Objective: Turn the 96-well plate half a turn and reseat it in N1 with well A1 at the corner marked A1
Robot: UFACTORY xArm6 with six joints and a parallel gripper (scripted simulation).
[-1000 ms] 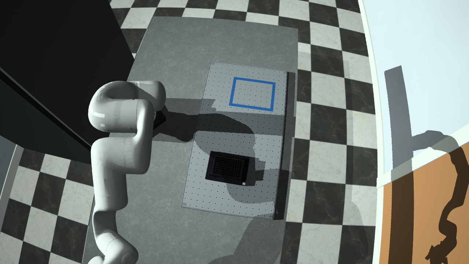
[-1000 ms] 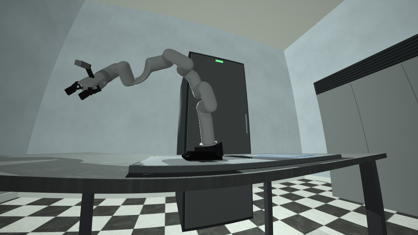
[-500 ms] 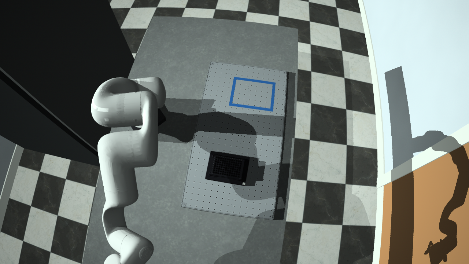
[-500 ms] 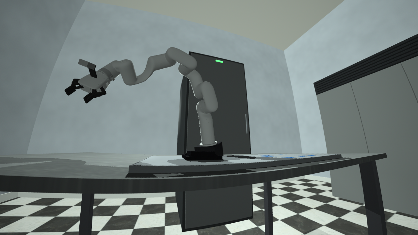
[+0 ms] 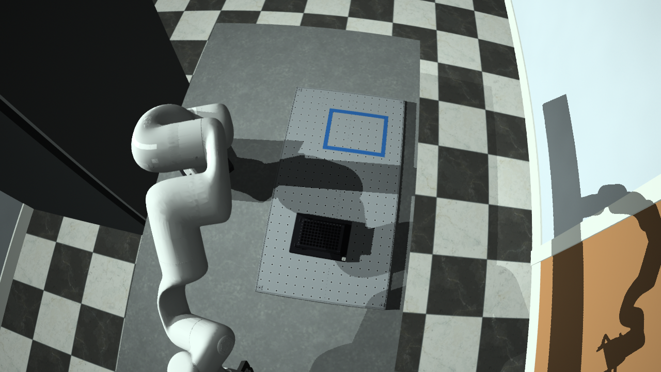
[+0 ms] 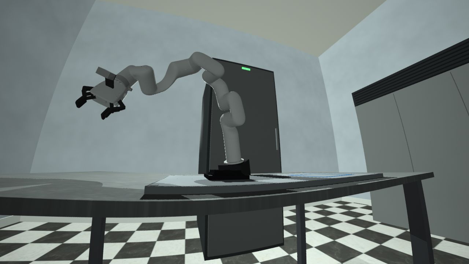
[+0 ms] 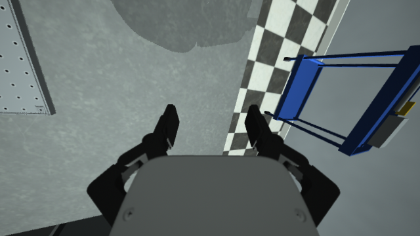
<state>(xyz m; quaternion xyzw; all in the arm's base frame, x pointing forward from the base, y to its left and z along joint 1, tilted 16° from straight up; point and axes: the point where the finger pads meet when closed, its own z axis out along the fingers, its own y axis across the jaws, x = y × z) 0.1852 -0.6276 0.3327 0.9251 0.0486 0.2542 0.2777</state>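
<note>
A big white robot arm (image 5: 185,217) bends over the left side of a grey table (image 5: 240,60). On the table lies a pale board full of tiny holes (image 5: 323,277). A black plate with many little wells (image 5: 321,233) sits in a dark holder (image 5: 295,249) (partly in shadow). Farther up the board is a blue taped rectangle (image 5: 330,132). The floor (image 5: 462,138) has black and white squares.

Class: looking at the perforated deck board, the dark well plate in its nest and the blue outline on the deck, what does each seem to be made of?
The pale grey perforated deck board looks like matte painted metal: a regular grid of small holes. The black 96-well plate looks like moulded plastic, judging by its fine well grid, though shadow hides the finish. The blue rectangular outline reads as flat tape: thin, even, no visible height.
</note>
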